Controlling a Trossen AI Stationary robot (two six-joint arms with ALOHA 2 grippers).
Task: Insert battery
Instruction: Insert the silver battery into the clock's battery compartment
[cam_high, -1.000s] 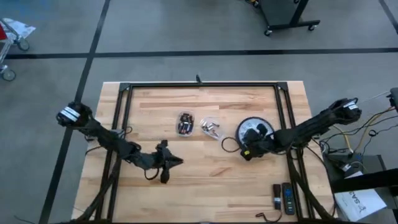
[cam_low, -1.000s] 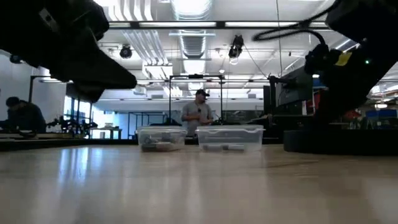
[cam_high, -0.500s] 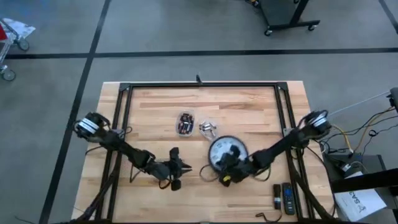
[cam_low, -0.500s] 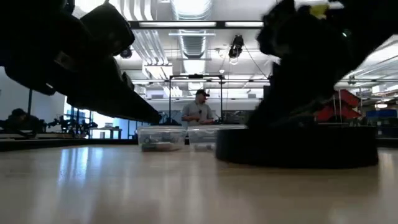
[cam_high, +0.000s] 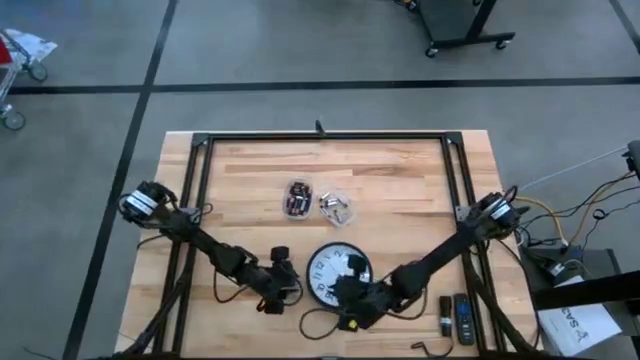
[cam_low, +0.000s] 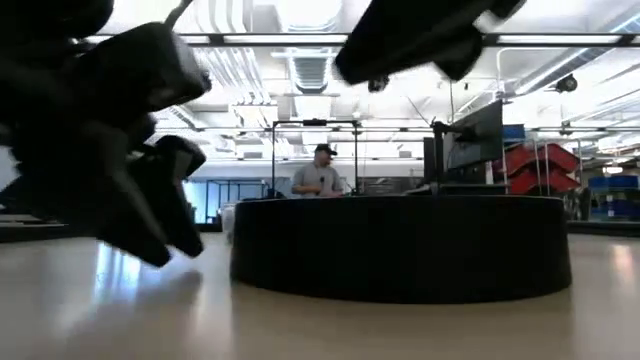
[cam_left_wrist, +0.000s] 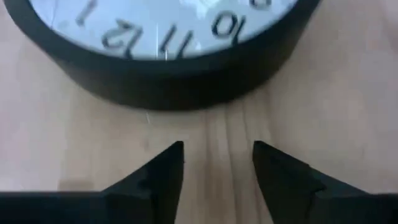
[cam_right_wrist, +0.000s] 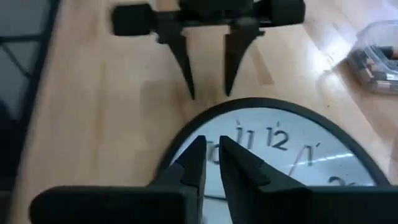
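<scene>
The right claw (cam_right_wrist: 212, 158), nearly closed and gripping nothing visible, is hovering over the face-up clock (cam_high: 335, 272); the left claw (cam_left_wrist: 217, 163), open and empty, is facing its rim, likely for bracing.

Evenly and brightly lit from above, by ceiling strip lights (cam_low: 300, 40) glowing white in the low view. Soft glare on the table (cam_low: 320, 330) there, with the near arms reduced to blurred black silhouettes against the bright room. Motion blur in both wrist views; clock (cam_left_wrist: 168, 37) face soft, washed pale. Shadows faint.
</scene>
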